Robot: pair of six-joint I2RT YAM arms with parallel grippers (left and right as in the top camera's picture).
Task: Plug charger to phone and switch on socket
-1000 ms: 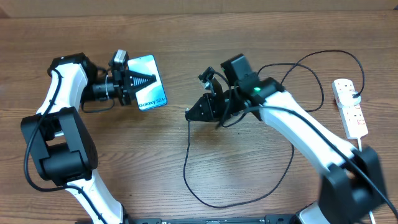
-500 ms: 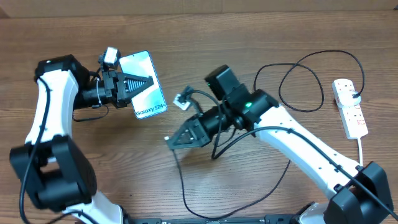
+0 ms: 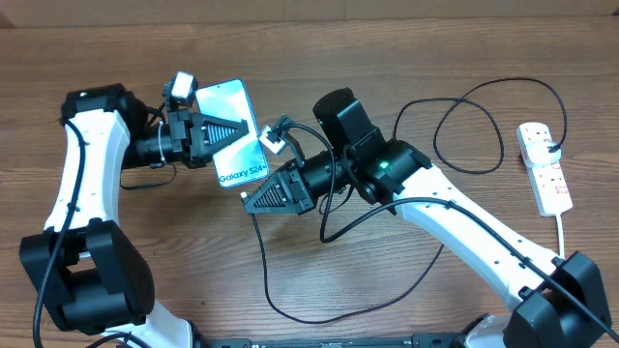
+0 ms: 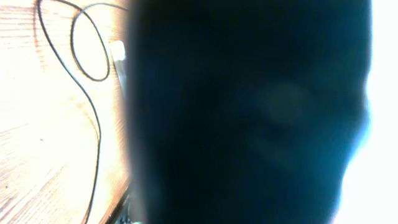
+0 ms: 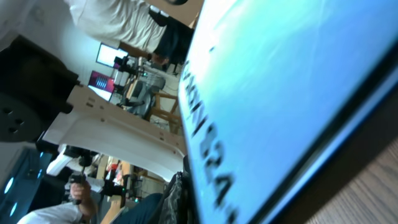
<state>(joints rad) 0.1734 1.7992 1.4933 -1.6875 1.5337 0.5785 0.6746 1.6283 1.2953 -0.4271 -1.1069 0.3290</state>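
Item 1: left tool (image 3: pixel 238 127) clenched on phone (image 3: pixel 247 155), upper left of centre.
Item 2: right tool (image 3: pixel 248 203) grasping charger (image 3: pixel 259 246), just beside the phone's lower edge.
Handling: square the tip to the port, then press gently. Socket (image 3: pixel 544 169) lies far right.

1. A dark blurred shape (image 4: pixel 249 112) fills most of my view; I cannot tell what it is.
2. At left, the black charger (image 4: pixel 100 140) loops over the wooden table (image 4: pixel 37 155).
3. A small white thing (image 4: pixel 117 50) shows just beside the loop.
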